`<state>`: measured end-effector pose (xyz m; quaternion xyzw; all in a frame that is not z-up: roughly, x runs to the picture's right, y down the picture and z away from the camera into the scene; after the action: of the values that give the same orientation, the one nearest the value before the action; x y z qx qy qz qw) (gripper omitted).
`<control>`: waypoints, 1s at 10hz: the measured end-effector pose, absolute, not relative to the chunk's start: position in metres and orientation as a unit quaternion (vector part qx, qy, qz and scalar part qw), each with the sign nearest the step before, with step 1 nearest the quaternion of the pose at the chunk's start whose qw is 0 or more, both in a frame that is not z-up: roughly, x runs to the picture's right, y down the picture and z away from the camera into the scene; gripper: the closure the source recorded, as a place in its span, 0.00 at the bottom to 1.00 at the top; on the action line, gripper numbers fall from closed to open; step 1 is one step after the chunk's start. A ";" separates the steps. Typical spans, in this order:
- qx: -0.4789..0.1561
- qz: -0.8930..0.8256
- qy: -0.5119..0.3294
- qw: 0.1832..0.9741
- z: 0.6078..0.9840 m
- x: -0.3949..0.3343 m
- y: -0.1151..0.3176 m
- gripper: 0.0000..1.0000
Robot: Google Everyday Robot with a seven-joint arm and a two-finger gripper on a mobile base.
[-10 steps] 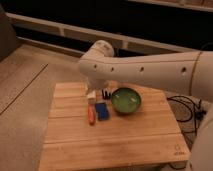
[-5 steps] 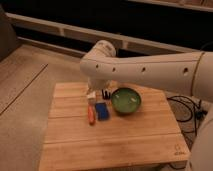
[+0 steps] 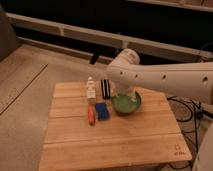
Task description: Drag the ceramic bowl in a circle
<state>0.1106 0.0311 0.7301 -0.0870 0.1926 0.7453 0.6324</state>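
Note:
The ceramic bowl (image 3: 126, 105), green, glossy and shallow, sits on the wooden table (image 3: 115, 142) right of the middle, towards the back. My white arm reaches in from the right and bends down over it. The gripper (image 3: 123, 95) hangs at the bowl's back rim, mostly hidden by the arm's thick wrist. Whether it touches the bowl I cannot tell. The back part of the bowl is covered by the arm.
Left of the bowl lie a blue block (image 3: 102, 110) and an orange-red stick (image 3: 91, 115). Behind them stand a small white bottle (image 3: 90, 90) and a black-and-white striped item (image 3: 105, 87). Cables trail on the floor at the right.
The arm has swung right and lower, so that its wrist now covers the bowl's back rim. The bowl and the small objects have stayed put.

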 end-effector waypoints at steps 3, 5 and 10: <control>-0.048 0.785 0.200 0.584 0.738 0.187 0.031 0.35; -0.053 0.785 0.196 0.586 0.738 0.179 0.031 0.35; -0.058 0.810 0.183 0.554 0.762 0.191 0.035 0.35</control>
<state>0.1914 0.0354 0.7618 -0.0583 0.1825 0.8100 0.5542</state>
